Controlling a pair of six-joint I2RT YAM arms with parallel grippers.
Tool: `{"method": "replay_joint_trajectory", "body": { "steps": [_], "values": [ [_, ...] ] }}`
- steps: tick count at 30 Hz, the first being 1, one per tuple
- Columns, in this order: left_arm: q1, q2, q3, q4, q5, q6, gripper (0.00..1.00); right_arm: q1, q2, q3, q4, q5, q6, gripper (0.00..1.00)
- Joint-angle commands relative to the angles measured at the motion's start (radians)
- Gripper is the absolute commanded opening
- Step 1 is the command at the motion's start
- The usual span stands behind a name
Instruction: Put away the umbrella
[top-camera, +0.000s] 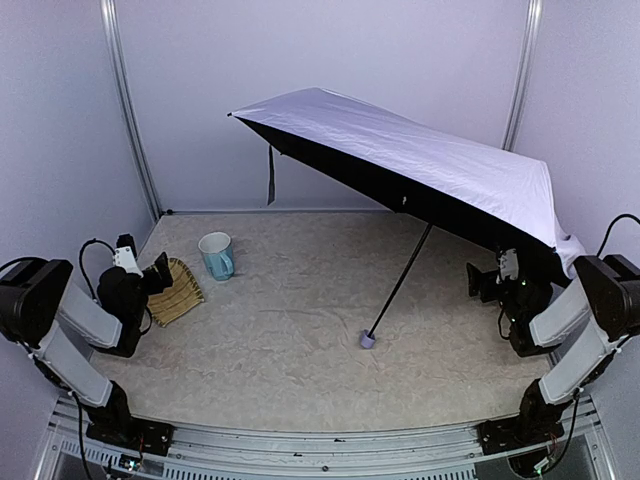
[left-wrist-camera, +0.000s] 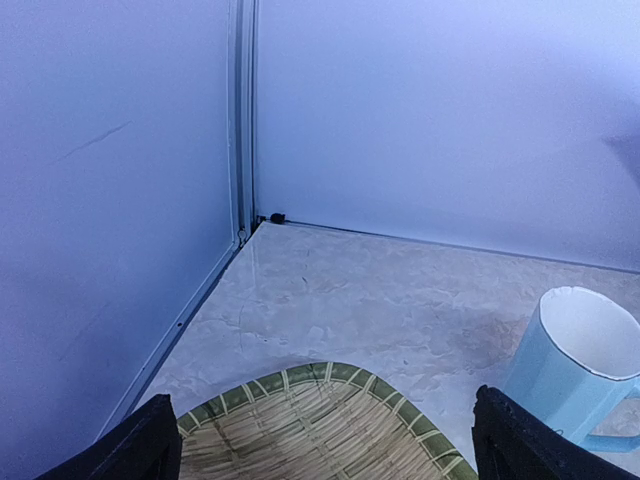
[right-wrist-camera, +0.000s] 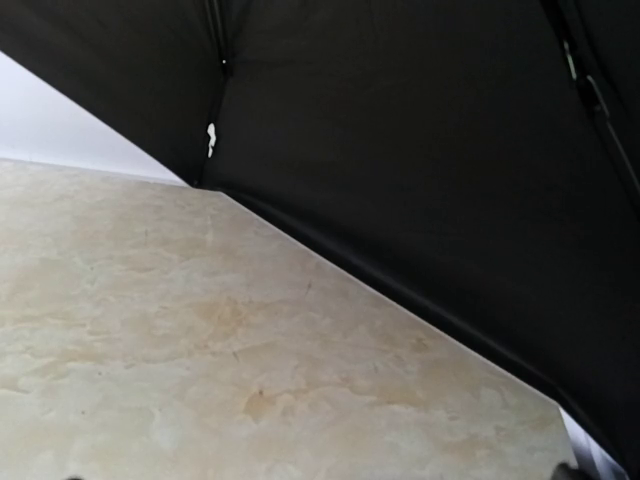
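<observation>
The umbrella (top-camera: 400, 160) is propped open on its knob (top-camera: 367, 340) near the counter's (top-camera: 290, 330) middle, canopy (right-wrist-camera: 420, 150) tilted over the right edge, while the left gripper (top-camera: 160, 272) by the tray (top-camera: 180, 295) and the right gripper (top-camera: 478, 280) beneath the canopy are held open, presumably ready for folding.

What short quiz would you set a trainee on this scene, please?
1. True or false: the umbrella is folded shut.
2. What lies just below the left pincer? A: a woven tray. B: a sponge. C: a glass bowl.
3. Fill in: the umbrella's shaft meets the table at its lavender ____.

Key: 1 false, the canopy is spread open; 2 A; 3 knob.
</observation>
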Motion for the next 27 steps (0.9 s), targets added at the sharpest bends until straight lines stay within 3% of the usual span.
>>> {"method": "replay_joint_trajectory", "body": {
  "steps": [1, 4, 8, 11, 13, 15, 17, 21, 27],
  "values": [
    [0.003, 0.006, 0.017, 0.025, 0.001, 0.005, 0.99, -0.015, 0.009, 0.017, 0.03, 0.009, 0.01, 1.0],
    [0.013, -0.076, 0.048, -0.117, -0.152, -0.07, 0.99, -0.019, 0.009, 0.021, 0.019, 0.0, 0.013, 1.0],
    [0.009, -0.18, 0.084, -0.245, -0.163, -0.068, 0.99, -0.025, -0.016, 0.031, -0.018, -0.043, 0.003, 1.0],
    [-0.069, -0.286, 0.069, -0.241, -0.326, -0.023, 0.99, -0.018, -0.133, 0.125, -0.301, -0.081, -0.013, 1.0],
    [-0.115, -0.376, 0.077, -0.269, -0.391, -0.009, 0.98, -0.017, -0.206, 0.22, -0.526, -0.109, 0.075, 1.0],
    [-0.164, -0.452, 0.114, -0.349, -0.409, -0.008, 0.97, -0.014, -0.24, 0.269, -0.625, -0.249, 0.132, 0.99],
    [-0.252, -0.511, 0.15, -0.409, -0.434, 0.021, 0.95, 0.002, -0.255, 0.281, -0.636, -0.361, 0.213, 0.97],
    [-0.447, -0.605, 0.165, -0.398, -0.525, 0.127, 0.95, 0.078, -0.274, 0.291, -0.62, -0.415, 0.351, 0.96],
    [-0.683, -0.61, 0.244, -0.474, -0.395, 0.194, 0.95, 0.194, -0.232, 0.241, -0.289, -0.518, 0.599, 1.0]
  ]
}}
